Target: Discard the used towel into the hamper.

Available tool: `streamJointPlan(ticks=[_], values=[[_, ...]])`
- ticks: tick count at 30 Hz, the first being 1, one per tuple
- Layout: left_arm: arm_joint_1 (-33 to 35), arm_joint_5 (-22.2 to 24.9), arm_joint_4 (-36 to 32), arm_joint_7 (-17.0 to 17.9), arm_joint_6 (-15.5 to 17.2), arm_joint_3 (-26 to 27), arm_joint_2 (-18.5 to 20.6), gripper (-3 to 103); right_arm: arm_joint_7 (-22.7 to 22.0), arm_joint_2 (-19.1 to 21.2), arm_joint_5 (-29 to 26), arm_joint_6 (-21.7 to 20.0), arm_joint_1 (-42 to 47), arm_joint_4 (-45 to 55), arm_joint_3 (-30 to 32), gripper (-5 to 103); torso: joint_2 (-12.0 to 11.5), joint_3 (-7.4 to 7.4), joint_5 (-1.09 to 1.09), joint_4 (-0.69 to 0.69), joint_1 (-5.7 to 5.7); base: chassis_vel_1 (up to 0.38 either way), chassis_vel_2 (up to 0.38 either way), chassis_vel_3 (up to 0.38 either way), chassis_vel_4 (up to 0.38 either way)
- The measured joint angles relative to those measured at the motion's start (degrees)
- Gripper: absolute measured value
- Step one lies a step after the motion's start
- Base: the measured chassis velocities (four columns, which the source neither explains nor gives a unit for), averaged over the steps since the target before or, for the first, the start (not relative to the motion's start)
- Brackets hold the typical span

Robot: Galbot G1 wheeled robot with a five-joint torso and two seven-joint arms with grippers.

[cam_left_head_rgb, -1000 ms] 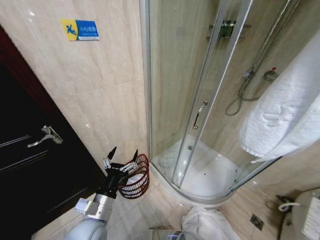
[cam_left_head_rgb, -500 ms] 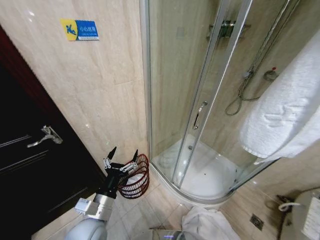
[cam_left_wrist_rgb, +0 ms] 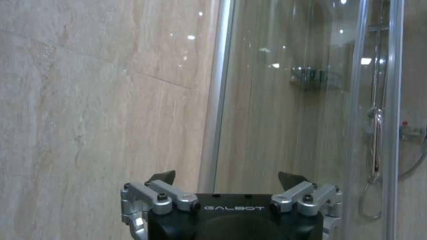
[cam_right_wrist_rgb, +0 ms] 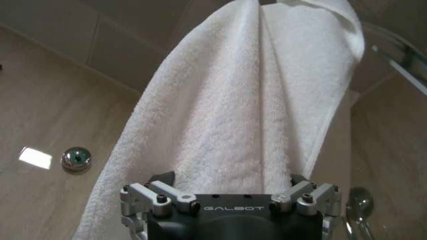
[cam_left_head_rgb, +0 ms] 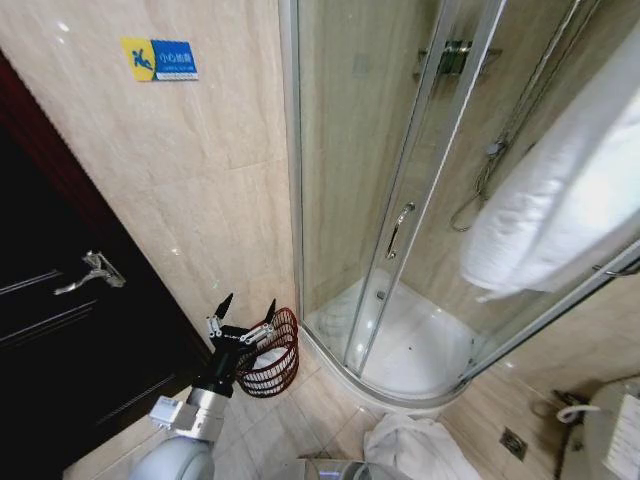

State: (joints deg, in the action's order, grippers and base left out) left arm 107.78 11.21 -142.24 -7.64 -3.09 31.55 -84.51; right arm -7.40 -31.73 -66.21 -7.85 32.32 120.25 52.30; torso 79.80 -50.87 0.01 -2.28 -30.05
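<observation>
Head view, left tool (cam_left_head_rgb: pixel 245 305) spread apart above hamper (cam_left_head_rgb: pixel 273 356), right tool (cam_right_wrist_rgb: pixel 229 182) open around white towel (cam_right_wrist_rgb: pixel 220 110), glass shower door (cam_left_head_rgb: pixel 375 180) alongside

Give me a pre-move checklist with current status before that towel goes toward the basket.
1. Towel held: not ok. The white towel runs down between the fingers of the right gripper, which are open.
2. Towel free of the shower: cannot tell. It hangs high beside the glass shower door; contact is not visible.
3. Basket open: ok. The hamper stands upright on the floor by the wall, with something white already inside.
4. Path to the basket: not ok. The left gripper sits open in front of the hamper's rim.
5. Floor: not ok. Another white cloth lies on the tiles near the shower base.
</observation>
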Motion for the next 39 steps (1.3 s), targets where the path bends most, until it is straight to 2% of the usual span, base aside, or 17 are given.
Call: streamJointPlan(ticks=[9,10,12,15,16,18,19,22,24,27,28,30,32,33,39], values=[[0.00,0.00,0.00,0.00,0.00,0.00,0.00,100,0.67,2.74,1.59,-2.12,-4.47,-3.82,-3.61,101,0.00,0.00,-0.02,0.00,0.00,0.000,0.000,0.000,0.000],[0.00,0.00,0.00,0.00,0.00,0.00,0.00,100,1.07,2.99,1.98,-2.15,-4.54,-4.54,-3.62,97,0.00,0.00,-0.02,0.00,0.01,0.000,0.000,0.000,0.000],[0.00,0.00,0.00,0.00,0.00,0.00,0.00,100,1.40,3.11,2.34,-2.14,-4.34,-5.04,-3.40,97,0.00,0.00,-0.01,0.00,0.00,0.000,0.000,0.000,0.000],[0.00,0.00,0.00,0.00,0.00,0.00,0.00,100,1.71,3.18,2.66,-1.97,-2.91,-4.91,-2.28,82,0.00,0.00,0.00,0.01,0.00,0.000,0.000,0.000,0.000],[0.00,0.00,0.00,0.00,0.00,0.00,0.00,100,1.71,3.18,2.66,-1.97,-2.91,-4.91,-2.28,82,0.00,0.00,0.00,0.01,0.00,0.000,0.000,0.000,0.000],[0.00,0.00,0.00,0.00,0.00,0.00,0.00,100,1.78,3.26,2.82,-1.80,-2.11,-4.46,-1.74,70,0.00,0.00,0.00,0.01,0.01,0.000,0.000,0.000,0.000],[0.00,0.00,0.00,0.00,0.00,0.00,0.00,100,1.78,3.26,2.82,-1.80,-2.11,-4.46,-1.74,70,0.00,0.00,0.00,0.01,0.01,0.000,0.000,0.000,0.000],[0.00,0.00,0.00,0.00,0.00,0.00,0.00,100,1.87,3.65,2.85,-1.73,-2.02,-4.22,-1.47,54,0.00,0.00,-0.02,0.00,0.00,0.000,0.000,0.000,0.000],[0.00,0.00,0.00,0.00,0.00,0.00,0.00,100,1.91,3.83,2.84,-1.72,-2.03,-4.16,-1.37,54,0.00,0.00,-0.01,0.00,0.00,0.000,0.000,0.000,0.000],[0.00,0.00,0.00,0.00,0.00,0.00,0.00,100,1.95,4.29,2.71,-1.71,-2.02,-3.97,-0.99,38,0.00,0.00,-0.01,0.00,0.00,0.000,0.000,0.000,0.000],[0.00,0.00,0.00,0.00,0.00,0.00,0.00,100,1.95,4.29,2.71,-1.71,-2.02,-3.97,-0.99,38,0.00,0.00,-0.01,0.00,0.00,0.000,0.000,0.000,0.000],[0.00,0.00,0.00,0.00,0.00,0.00,0.00,100,2.06,4.59,2.50,-1.69,-1.91,-3.89,-0.68,27,0.00,0.00,-0.01,0.00,0.01,0.000,0.000,0.000,0.000],[0.00,0.00,0.00,0.00,0.00,0.00,0.00,100,2.12,4.70,2.42,-1.67,-1.85,-3.89,-0.57,27,0.01,0.00,-0.01,0.00,0.01,0.000,0.000,0.000,0.000],[0.00,0.00,0.00,0.00,0.00,0.00,0.00,100,2.30,4.81,2.31,-1.62,-1.74,-3.88,-0.37,17,0.00,0.00,-0.01,0.00,0.00,0.000,0.000,0.000,0.000],[0.00,0.00,0.00,0.00,0.00,0.00,0.00,100,2.44,4.91,2.24,-1.28,-1.37,-3.71,-0.04,11,0.00,0.00,-0.01,0.00,0.00,0.000,0.000,0.000,0.000]])
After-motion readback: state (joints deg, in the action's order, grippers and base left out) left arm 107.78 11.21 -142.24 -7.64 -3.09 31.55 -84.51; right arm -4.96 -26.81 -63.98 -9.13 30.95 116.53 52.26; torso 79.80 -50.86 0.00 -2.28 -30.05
